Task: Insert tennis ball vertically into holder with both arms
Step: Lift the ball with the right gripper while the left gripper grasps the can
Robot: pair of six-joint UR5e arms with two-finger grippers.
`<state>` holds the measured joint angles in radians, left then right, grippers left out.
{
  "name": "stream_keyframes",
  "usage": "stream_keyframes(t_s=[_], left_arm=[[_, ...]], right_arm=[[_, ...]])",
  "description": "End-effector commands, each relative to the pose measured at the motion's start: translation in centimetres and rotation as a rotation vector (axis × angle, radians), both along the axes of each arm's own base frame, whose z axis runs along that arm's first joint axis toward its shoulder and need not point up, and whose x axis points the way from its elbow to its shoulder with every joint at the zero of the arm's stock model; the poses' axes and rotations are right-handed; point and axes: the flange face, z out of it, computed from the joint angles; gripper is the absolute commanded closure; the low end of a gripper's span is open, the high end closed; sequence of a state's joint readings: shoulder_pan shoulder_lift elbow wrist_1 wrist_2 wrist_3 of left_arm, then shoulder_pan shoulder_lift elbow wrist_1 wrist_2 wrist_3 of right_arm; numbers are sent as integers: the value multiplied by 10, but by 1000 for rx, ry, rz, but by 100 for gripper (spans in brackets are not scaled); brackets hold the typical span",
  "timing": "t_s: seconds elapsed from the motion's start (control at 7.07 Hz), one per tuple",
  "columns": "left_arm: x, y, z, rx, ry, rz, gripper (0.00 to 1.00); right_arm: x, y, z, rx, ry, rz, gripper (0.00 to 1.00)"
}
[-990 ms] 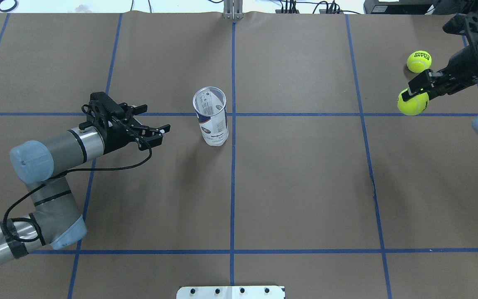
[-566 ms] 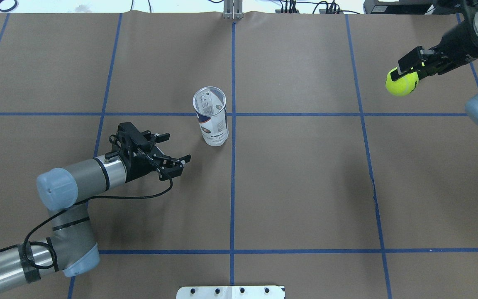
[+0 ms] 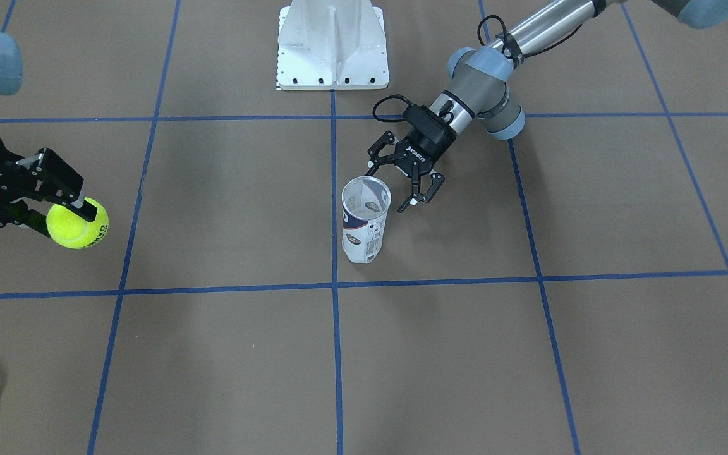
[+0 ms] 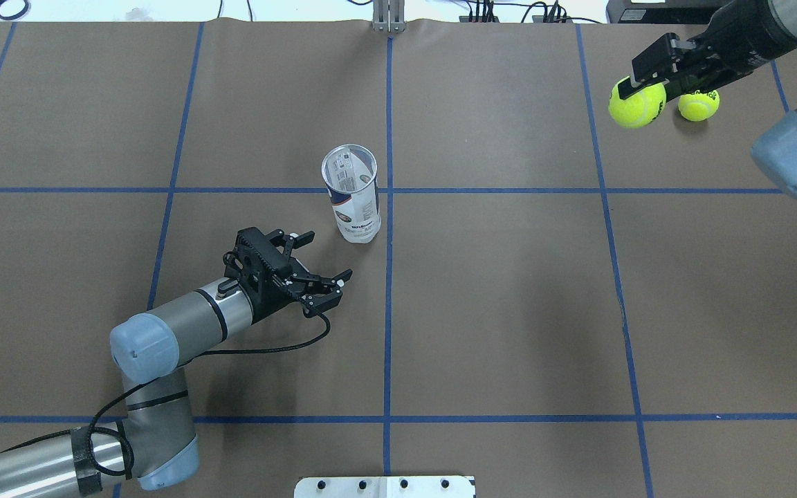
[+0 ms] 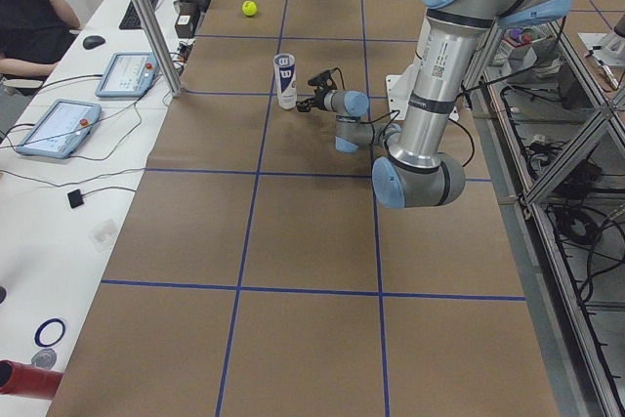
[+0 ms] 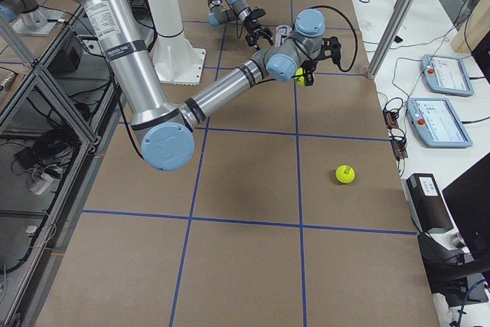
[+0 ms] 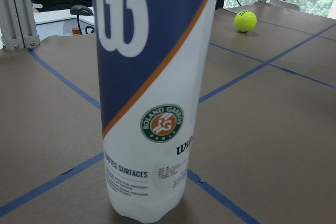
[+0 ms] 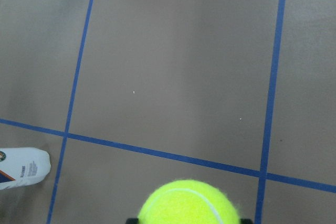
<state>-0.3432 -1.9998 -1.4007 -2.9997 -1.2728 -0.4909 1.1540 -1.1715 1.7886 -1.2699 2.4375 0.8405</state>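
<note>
On the counter (image 4: pixel 509 311) the holder (image 4: pixel 351 197) stood upright, mouth open. The left pincer (image 4: pixel 330 256), spread wide and empty, hung just beside the holder and ought to close squarely on its wall without tipping it. Well apart from the holder, the right pincer (image 4: pixel 647 88) clamped a tennis ball (image 4: pixel 634 105), best brought directly above the mouth.

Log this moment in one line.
left gripper: open, beside can | right gripper: holding ball, off table | can: upright, open top | spare ball: on table
</note>
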Motion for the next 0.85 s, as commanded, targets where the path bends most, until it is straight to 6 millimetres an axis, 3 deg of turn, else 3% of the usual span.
stream_keyframes(t_s=[0.0, 0.28, 0.71], left_arm=[[7, -7, -12, 36, -16, -22, 2], [18, -28, -28, 37, -9, -55, 2], [1, -56, -24, 29, -17, -105, 2]], right_arm=[[-18, 5, -22, -1, -12, 8, 100], [-25, 6, -29, 3, -15, 8, 100], [-31, 6, -29, 5, -9, 5, 100]])
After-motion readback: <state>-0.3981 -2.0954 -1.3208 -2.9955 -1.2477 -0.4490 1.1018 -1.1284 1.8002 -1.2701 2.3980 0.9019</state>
